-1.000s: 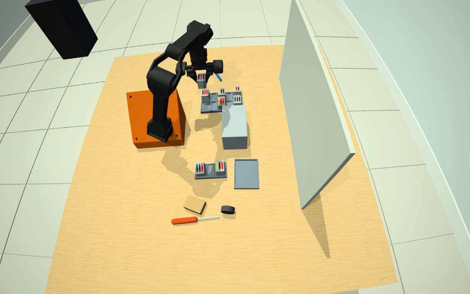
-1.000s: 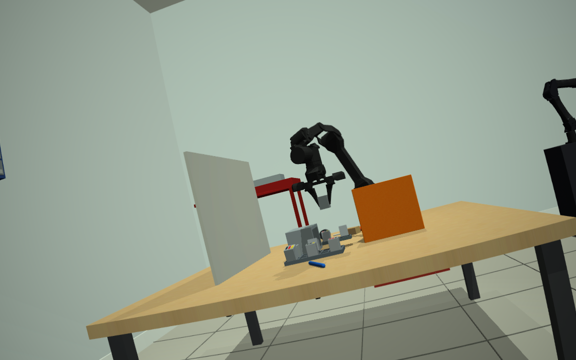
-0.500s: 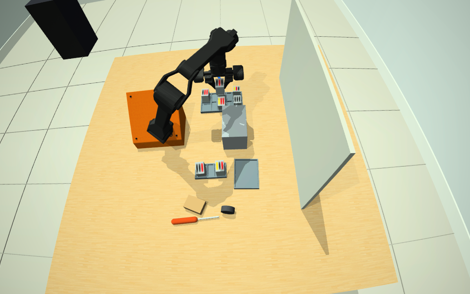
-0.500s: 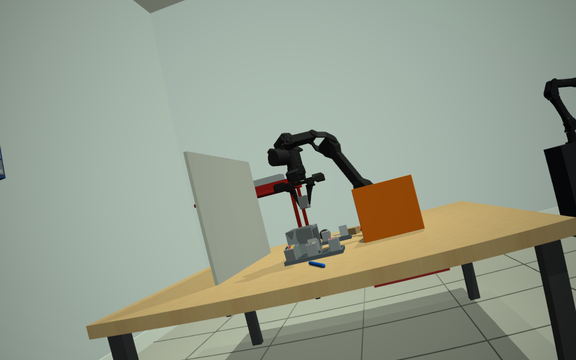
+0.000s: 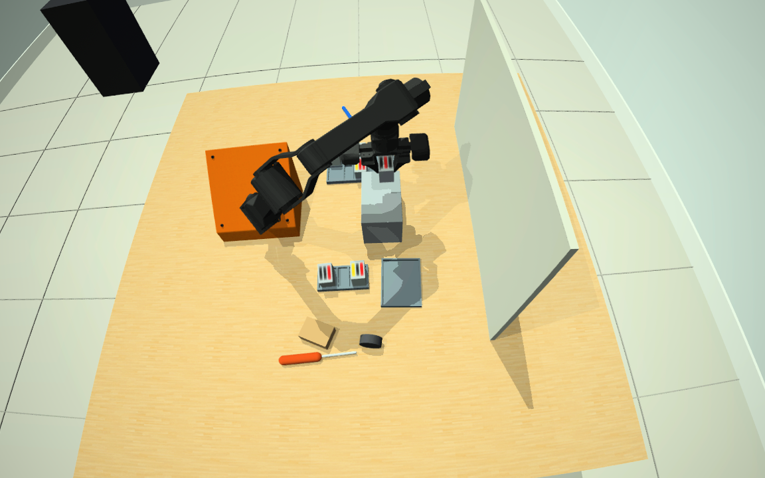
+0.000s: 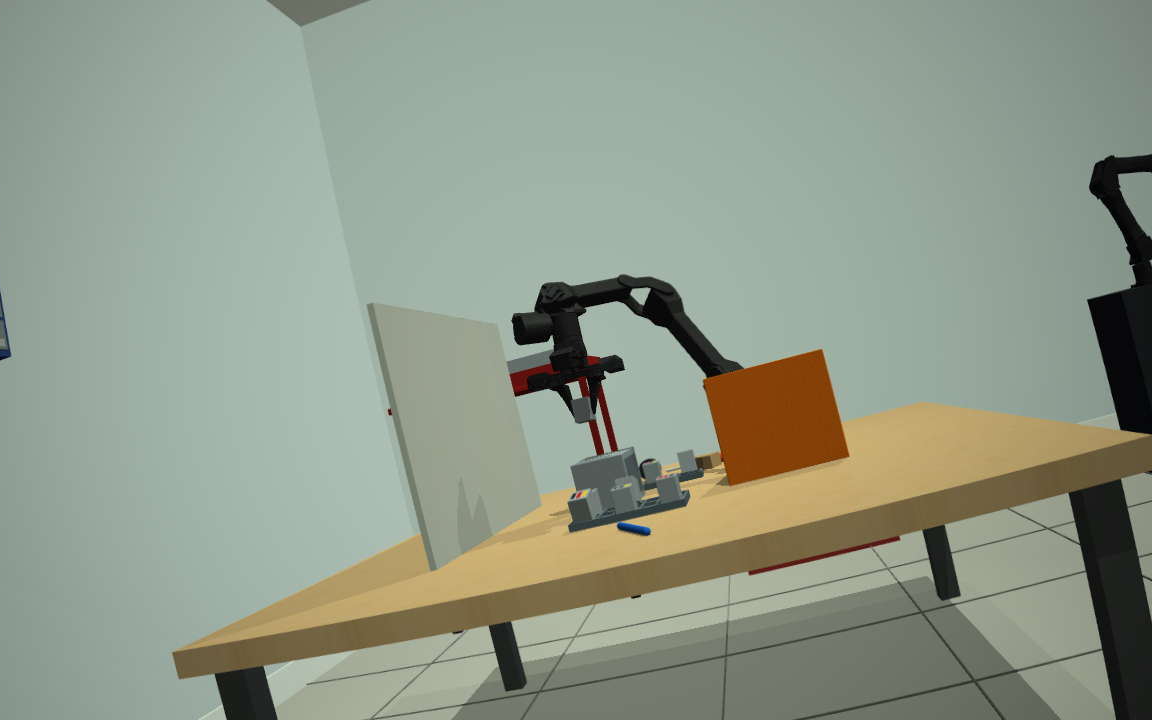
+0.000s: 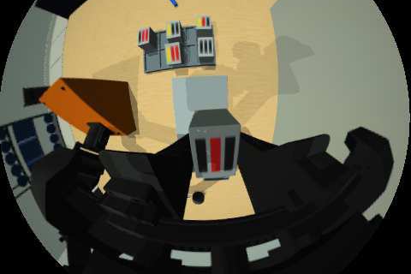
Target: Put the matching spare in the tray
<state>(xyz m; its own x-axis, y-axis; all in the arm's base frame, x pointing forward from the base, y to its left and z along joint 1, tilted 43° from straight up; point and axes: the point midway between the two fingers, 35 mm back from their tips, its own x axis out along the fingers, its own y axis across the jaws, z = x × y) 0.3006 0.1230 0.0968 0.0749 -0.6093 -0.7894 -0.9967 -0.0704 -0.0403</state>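
My gripper (image 5: 386, 167) (image 6: 582, 410) (image 7: 211, 134) is shut on a grey spare unit with black, red, black stripes on top and holds it high above the grey box. The tray (image 5: 410, 291) is flat, with nothing in it. The back rack (image 5: 337, 175) (image 7: 151, 62) holds several spares, including a black-red-red unit (image 7: 146, 36), a yellow-red-red unit (image 7: 173, 53) and an all-black-striped unit (image 7: 205, 46). The front rack (image 5: 343, 277) holds a black-black-red unit (image 5: 325, 273) and a yellow-black-red unit (image 5: 357, 269). I cannot make out the mounted unit or its back code.
The grey box (image 5: 381, 232) (image 7: 207, 94) stands between the back rack and tray. A tall pale panel (image 5: 504, 172) (image 6: 455, 429) stands beyond the tray. An orange block (image 5: 236, 184) (image 6: 777, 416) is by the arm's base. A screwdriver (image 5: 300, 358), tan block (image 5: 316, 332) and black disc (image 5: 370, 341) lie at the front.
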